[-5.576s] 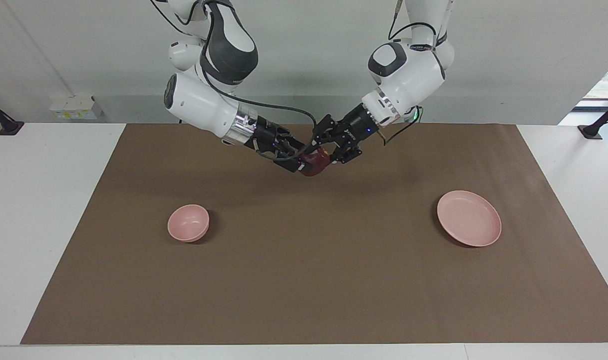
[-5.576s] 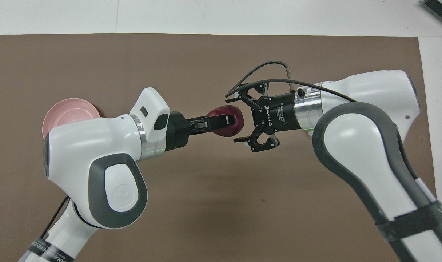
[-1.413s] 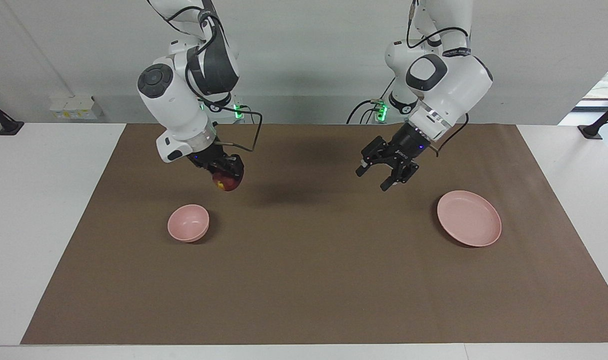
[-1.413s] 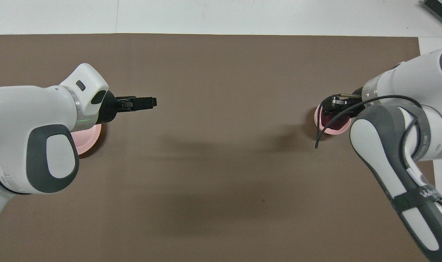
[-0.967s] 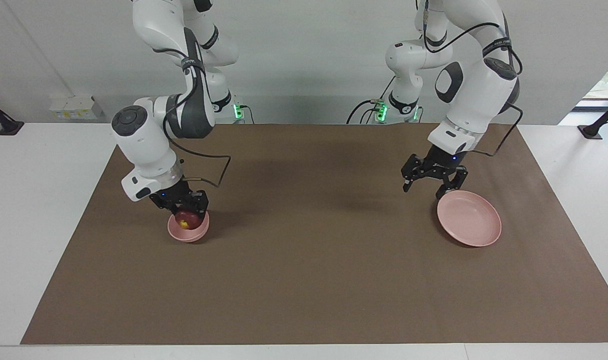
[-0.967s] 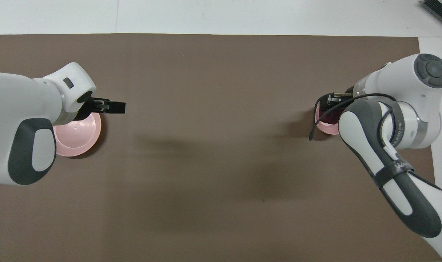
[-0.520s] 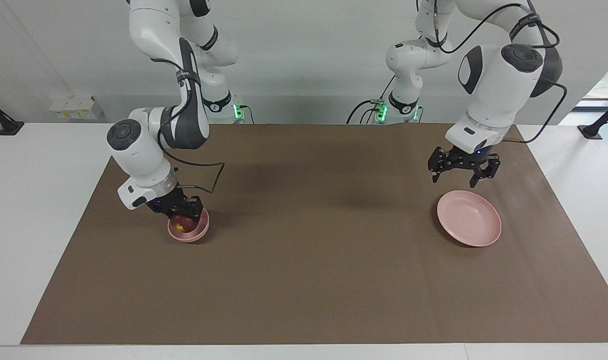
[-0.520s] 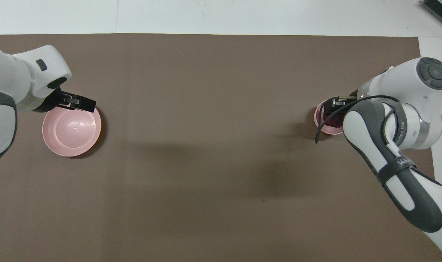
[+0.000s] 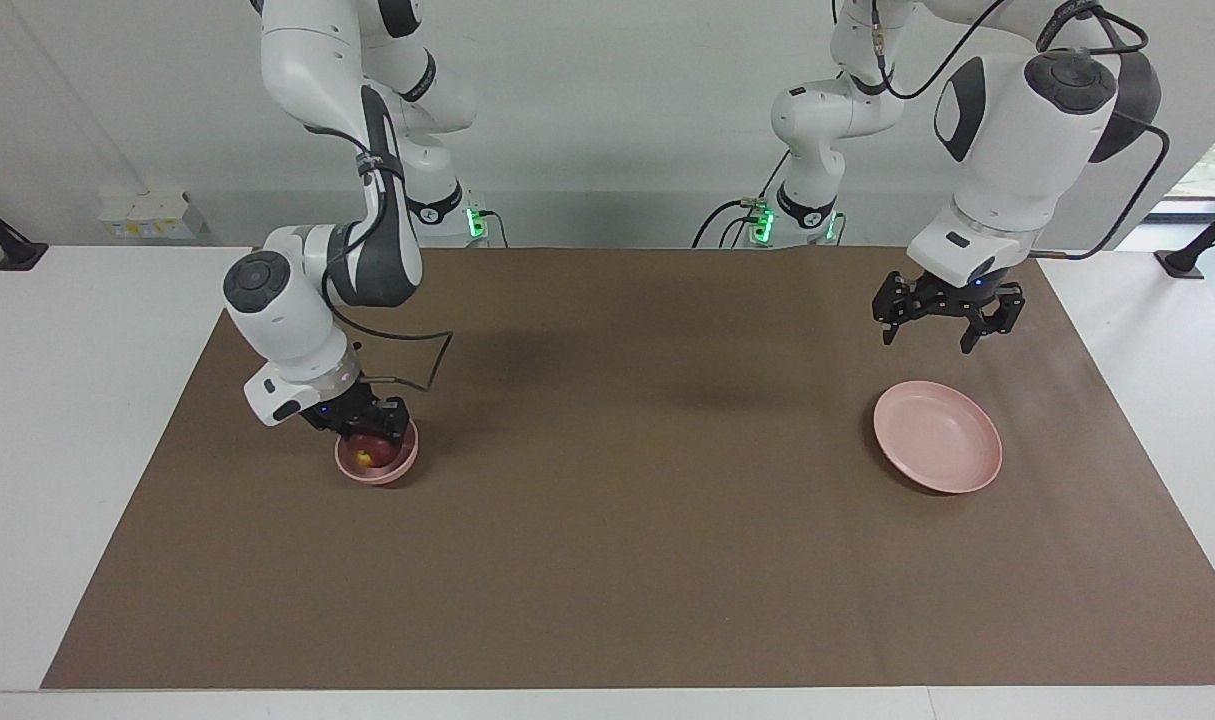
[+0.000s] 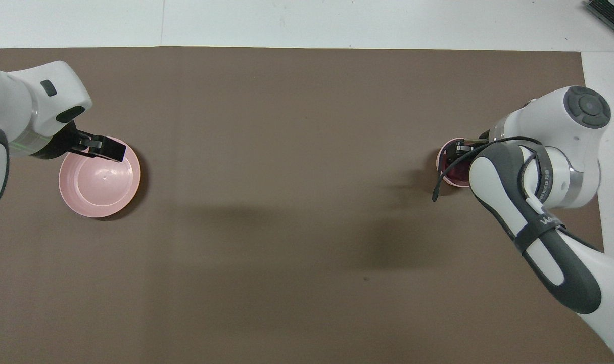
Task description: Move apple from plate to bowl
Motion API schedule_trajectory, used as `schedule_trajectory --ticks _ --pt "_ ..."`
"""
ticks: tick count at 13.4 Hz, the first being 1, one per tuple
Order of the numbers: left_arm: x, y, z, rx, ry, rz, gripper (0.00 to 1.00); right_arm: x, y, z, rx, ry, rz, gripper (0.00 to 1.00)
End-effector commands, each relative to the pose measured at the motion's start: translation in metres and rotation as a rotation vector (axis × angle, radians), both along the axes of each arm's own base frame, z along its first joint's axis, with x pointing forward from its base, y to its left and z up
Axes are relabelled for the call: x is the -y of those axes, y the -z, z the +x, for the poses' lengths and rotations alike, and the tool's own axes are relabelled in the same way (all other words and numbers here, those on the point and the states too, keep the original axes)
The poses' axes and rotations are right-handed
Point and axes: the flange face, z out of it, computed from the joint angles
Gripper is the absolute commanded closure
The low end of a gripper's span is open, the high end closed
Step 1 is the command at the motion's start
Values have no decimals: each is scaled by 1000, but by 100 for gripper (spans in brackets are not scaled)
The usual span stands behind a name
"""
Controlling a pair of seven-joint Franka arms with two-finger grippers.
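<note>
white arms, dark grey joints, black grippers; black cables

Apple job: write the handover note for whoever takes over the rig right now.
Right gripper: down at the bowl, around the apple; release unconfirmed.
Left gripper: open, holding nothing, raised over the mat beside the plate; that arm waits.
Apple: sitting in the bowl, toward the right arm's end.
Plate: bare, toward the left arm's end.
Done: apple off the plate and into the bowl.
Left: confirm release, lift the right gripper out.
</note>
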Motion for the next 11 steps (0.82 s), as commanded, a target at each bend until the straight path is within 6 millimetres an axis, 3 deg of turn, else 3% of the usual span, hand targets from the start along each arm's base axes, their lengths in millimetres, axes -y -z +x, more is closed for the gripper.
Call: schedule_trajectory --ticks 1,4,6,9,11 --pt "1 -13 1 -4 -3 10 0 4 -3 1 25 -10 -13 0" --pt "-3 -24 2 5 -10 7 0 5 -4 2 27 -8 -15 0" --pt "-6 -29 0 -3 -15 9 0 5 -19 6 45 -8 -15 0" --pt "-18 -36 3 10 -34 4 0 4 -71 1 85 -10 -20 0" --pt "-19 -35 3 9 -35 4 0 8 -113 -13 79 -15 -51 0"
